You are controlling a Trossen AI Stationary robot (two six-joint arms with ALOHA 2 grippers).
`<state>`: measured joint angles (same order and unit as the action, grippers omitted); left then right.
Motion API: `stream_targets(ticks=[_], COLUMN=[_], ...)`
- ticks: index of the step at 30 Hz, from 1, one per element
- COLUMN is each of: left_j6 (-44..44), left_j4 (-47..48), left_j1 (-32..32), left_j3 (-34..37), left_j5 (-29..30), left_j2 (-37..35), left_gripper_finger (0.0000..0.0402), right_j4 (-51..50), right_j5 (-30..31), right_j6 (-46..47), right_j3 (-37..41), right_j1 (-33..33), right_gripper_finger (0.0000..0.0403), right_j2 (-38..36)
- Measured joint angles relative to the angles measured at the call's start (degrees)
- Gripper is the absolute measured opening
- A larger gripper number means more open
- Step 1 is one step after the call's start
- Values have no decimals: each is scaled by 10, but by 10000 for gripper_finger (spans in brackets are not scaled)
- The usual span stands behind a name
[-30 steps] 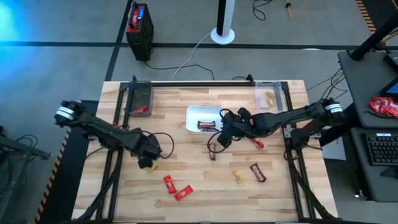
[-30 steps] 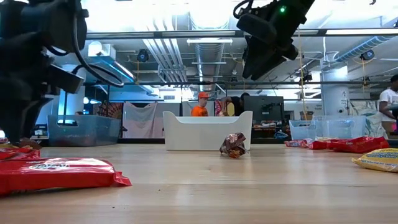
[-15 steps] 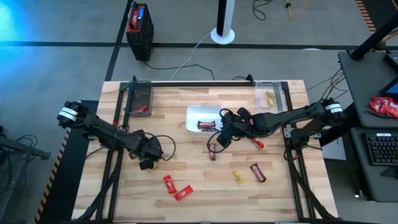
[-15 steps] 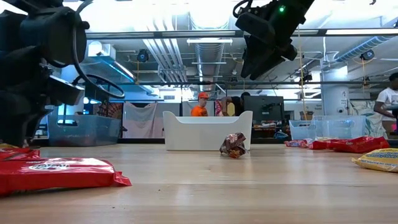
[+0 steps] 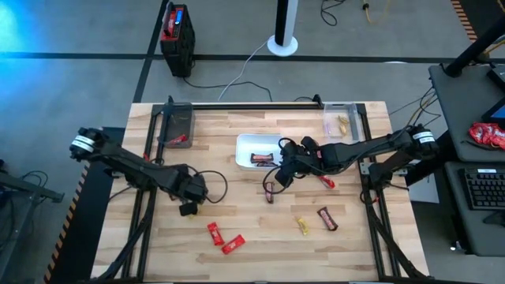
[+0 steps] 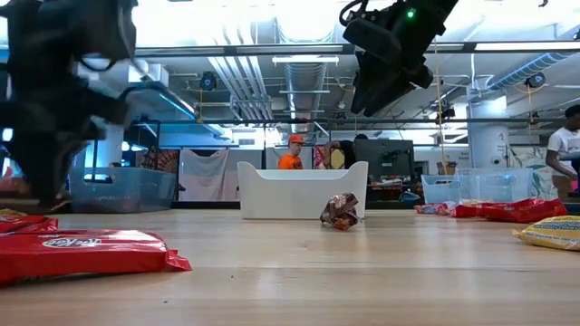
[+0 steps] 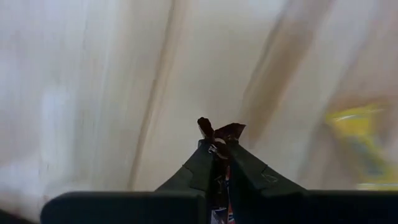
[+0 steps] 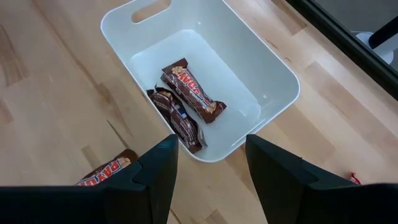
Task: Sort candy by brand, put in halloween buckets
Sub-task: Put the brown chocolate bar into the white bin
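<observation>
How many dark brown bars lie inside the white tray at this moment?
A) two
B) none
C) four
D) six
A: the right wrist view looks down into the white tray and shows two dark brown bars side by side on its floor, with nothing else in it.

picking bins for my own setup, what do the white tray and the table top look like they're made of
White tray: looks like moulded plastic, smooth with a soft sheen, rounded corners and a cut-out handle. Table top: looks like light wood in glued strips, matt, with visible grain and plank seams.
</observation>
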<state>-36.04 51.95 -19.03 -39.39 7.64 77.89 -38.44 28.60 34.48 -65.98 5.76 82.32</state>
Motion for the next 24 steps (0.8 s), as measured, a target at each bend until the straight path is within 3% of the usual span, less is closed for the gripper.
stream_targets(ticks=[5,11,17,21,24], left_j6=[84,250,438,537,560], left_j4=[-1,-45,-267,-439,-519], left_j1=[0,15,78,122,152], left_j3=[-66,-162,-199,-169,-147], left_j5=[52,175,189,189,189], left_j2=[-17,-40,-39,-21,-3], left_gripper_finger=[10,10,10,9,9], right_j4=[0,0,2,2,2], right_j5=[0,0,0,0,0], right_j6=[0,0,9,20,21], right_j3=[0,7,24,36,38], right_j1=[0,0,0,3,11], right_gripper_finger=[183,183,183,183,183], right_j2=[0,0,0,0,0])
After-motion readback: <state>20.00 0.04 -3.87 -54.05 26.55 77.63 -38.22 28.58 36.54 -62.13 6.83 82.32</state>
